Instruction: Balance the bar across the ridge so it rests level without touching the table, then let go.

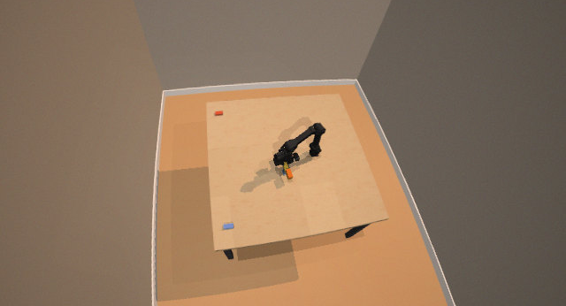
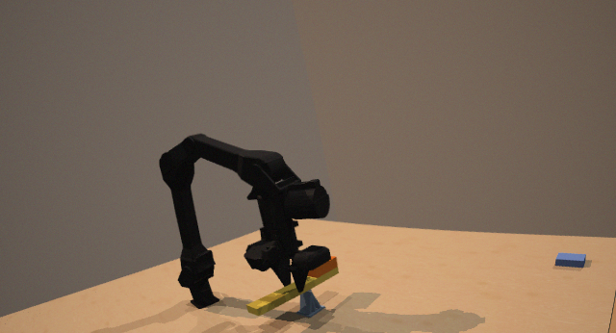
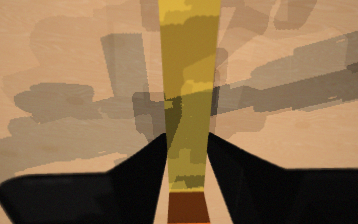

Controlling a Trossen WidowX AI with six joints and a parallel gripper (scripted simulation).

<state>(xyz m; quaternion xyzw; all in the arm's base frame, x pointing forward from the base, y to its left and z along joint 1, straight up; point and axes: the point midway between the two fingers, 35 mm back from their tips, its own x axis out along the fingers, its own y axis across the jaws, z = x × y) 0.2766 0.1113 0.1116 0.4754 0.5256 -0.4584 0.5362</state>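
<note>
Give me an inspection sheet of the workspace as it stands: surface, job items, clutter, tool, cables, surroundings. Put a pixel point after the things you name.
Surface: pale wood-look table (image 1: 256,129) (image 2: 423,275), crossed by shadows.
Bar: yellow bar (image 1: 286,166) (image 2: 271,300) (image 3: 189,60), orange block (image 1: 289,173) (image 2: 323,267) (image 3: 188,206) at one end; looks tilted in the exterior view, block end higher.
Ridge: blue ridge (image 1: 284,172) (image 2: 310,304) beneath the bar; contact cannot be confirmed.
Clutter: red block (image 1: 218,113) and blue block (image 1: 228,226) (image 2: 571,260), both well away from the ridge.
Tool: gripper (image 2: 295,287) (image 3: 186,137) closed on the bar.
Cables: nothing seen.
Surroundings: plain walls, orange-brown floor (image 1: 354,271), pale skirting.
</note>
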